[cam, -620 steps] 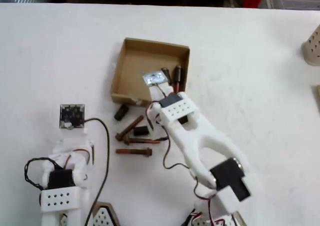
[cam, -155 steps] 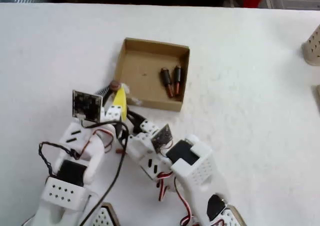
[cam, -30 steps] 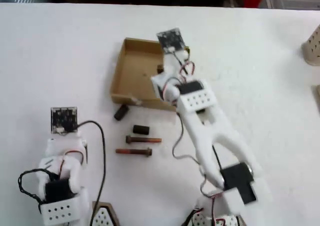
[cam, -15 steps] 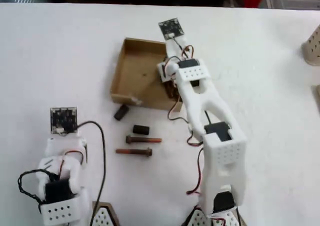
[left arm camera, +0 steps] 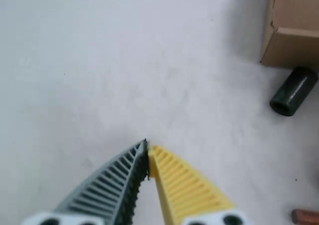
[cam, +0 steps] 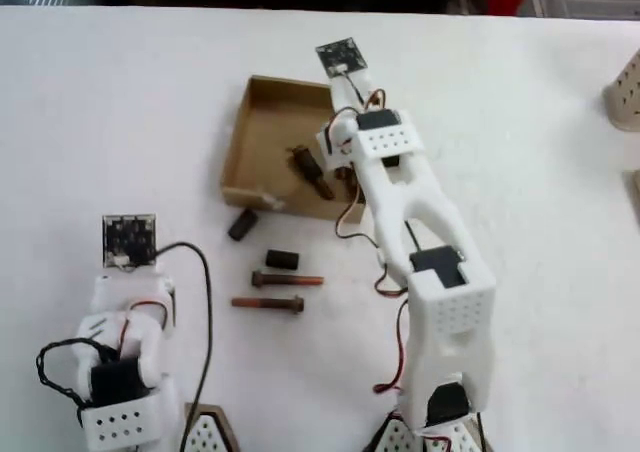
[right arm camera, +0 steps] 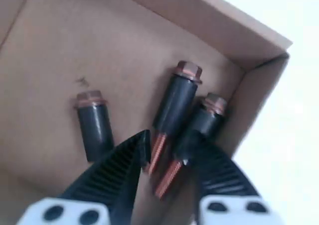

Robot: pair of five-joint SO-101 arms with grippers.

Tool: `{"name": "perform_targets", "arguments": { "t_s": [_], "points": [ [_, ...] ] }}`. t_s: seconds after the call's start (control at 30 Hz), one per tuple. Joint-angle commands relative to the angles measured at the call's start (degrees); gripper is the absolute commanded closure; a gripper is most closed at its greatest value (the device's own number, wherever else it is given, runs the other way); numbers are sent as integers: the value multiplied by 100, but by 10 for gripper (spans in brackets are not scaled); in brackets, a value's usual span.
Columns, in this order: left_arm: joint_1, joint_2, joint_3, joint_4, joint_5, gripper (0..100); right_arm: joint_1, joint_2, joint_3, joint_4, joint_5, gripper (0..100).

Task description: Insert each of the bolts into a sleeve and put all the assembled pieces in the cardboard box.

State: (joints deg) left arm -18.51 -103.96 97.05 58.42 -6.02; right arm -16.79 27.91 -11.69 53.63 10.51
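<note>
The cardboard box (cam: 265,132) holds three bolts in black sleeves (right arm camera: 94,125) (right arm camera: 177,103) (right arm camera: 202,123), lying side by side on its floor (right arm camera: 55,60); one of them (cam: 310,172) shows beside the right arm (cam: 385,147), which stretches over the box. My right gripper (right arm camera: 167,148) hangs open just above these pieces with nothing between its fingers. Two bare copper bolts (cam: 288,280) (cam: 268,302) and two empty black sleeves (cam: 243,224) (cam: 282,260) lie on the white table in front of the box. My left gripper (left arm camera: 147,153) is shut and empty over bare table, with one sleeve (left arm camera: 294,90) and the box corner (left arm camera: 294,46) off to its side.
The left arm (cam: 125,362) sits at the near left of the table, well away from the loose parts. A pale perforated object (cam: 625,92) stands at the far right edge. Open white table lies left of and behind the box.
The right arm has stayed over the box and an assembled piece now lies loose on the box floor. The left arm has not moved.
</note>
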Motion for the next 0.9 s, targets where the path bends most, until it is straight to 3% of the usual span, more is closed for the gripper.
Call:
{"name": "perform_targets", "arguments": {
  "t_s": [0.0,0.07,0.27,0.37,0.47,0.63,0.73,0.87],
  "points": [
    [57,-84,-18,-79,-62,974,-57,-1007,-193,734,782,982],
    [48,-84,-9,-88,-62,974,-154,-1420,-185,1226,774,980],
    [22,-84,-9,-158,-62,973,-180,-2422,-167,2475,-475,980],
    [22,-84,-9,-132,-62,973,-374,-2703,35,2976,-624,980],
    [22,-84,-9,-123,-62,973,-804,-2967,598,3196,-202,980],
    [22,-84,-9,-123,-62,973,-1648,-3609,1952,3002,1284,980],
    [22,-84,-9,-114,-62,973,-1956,-4119,2919,2334,2013,980],
    [22,-84,-9,-114,-62,973,-2149,-4585,4123,1200,2356,965]
  ]
}}
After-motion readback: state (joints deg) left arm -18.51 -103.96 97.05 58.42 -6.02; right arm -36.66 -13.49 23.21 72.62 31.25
